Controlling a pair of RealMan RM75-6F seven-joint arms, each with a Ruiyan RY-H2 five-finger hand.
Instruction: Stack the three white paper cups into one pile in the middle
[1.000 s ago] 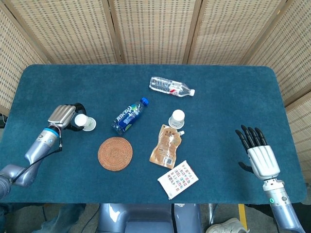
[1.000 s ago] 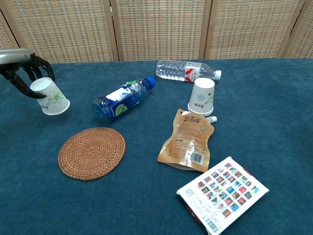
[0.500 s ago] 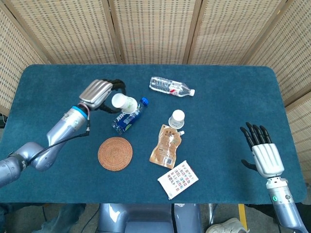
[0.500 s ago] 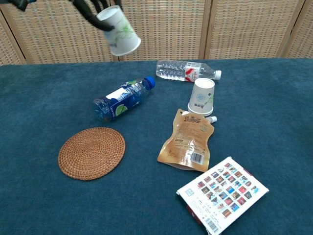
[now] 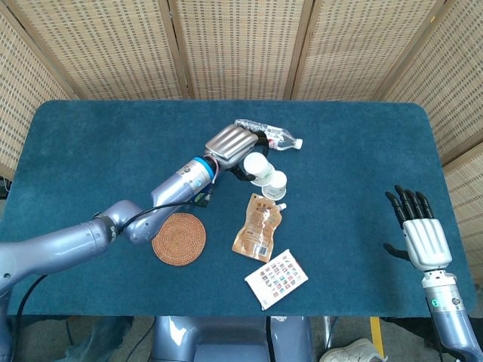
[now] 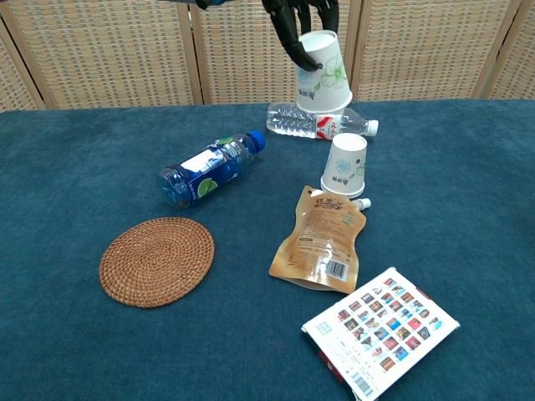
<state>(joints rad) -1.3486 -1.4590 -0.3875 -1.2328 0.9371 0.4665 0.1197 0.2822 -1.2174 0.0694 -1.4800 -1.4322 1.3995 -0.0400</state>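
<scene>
While the left hand [image 5: 232, 145] grips one white paper cup [image 6: 323, 71] in mid-air near the top centre of the chest view, its fingers [image 6: 292, 33] curled around the base end, the second cup [image 6: 345, 166] stands inverted on the desk [image 5: 355, 151] just below and slightly right of it. Both cups appear mouth-down, so the carried one probably needs to come level, centre over the standing cup's base and drop straight, gently enough not to tip it onto the brown pouch [image 5: 257, 227] touching its foot. Only two cups are visible. Also on the desk: two bottles, one clear [image 5: 266, 135] and one blue [image 6: 207, 170], one round woven coaster [image 5: 179, 238] and one printed packet [image 5: 276, 278]. At the lower right of the head view, the right hand [image 5: 423, 240] holds nothing, fingers straight and slightly apart.
</scene>
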